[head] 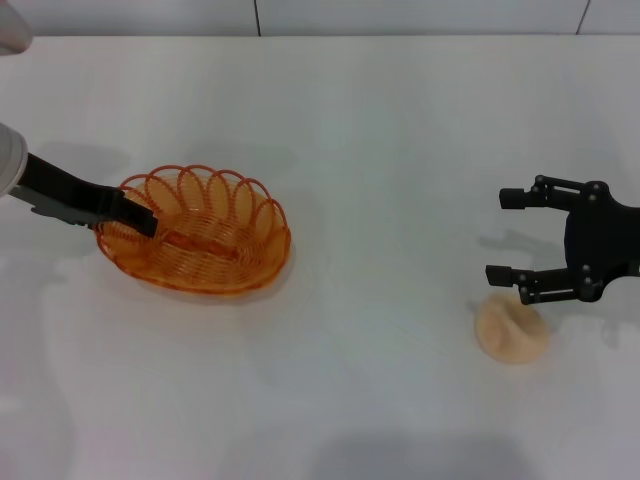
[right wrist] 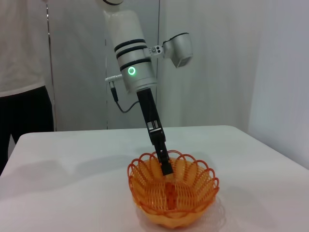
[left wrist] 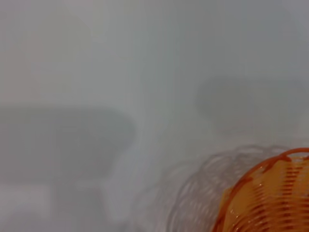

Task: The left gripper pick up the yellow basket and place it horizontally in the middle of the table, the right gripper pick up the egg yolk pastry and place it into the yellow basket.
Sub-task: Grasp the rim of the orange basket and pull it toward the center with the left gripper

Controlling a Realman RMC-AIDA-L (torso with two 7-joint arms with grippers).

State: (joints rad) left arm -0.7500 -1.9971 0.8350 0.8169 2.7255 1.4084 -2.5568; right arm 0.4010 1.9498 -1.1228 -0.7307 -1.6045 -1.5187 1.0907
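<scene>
The left tool (head: 140, 217) reaches down to the rim of the yellow basket (head: 200, 240) and its fingers are part open around the wire loops at the basket's left end, one finger inside the bowl. The basket rests on the table (head: 330, 130), to the left of the middle, and its long side lies a bit slanted. I judge the step in hand is to grip it and carry it to the middle. To do this well, the left tool should pinch the rim firmly and lift only a little so the basket does not swing, turn it level and let it down softly.

The right tool (head: 510, 235) hangs with fingers spread wide, just beside and above the egg yolk pastry (head: 511, 328), which lies on the table untouched, well apart from the basket.
</scene>
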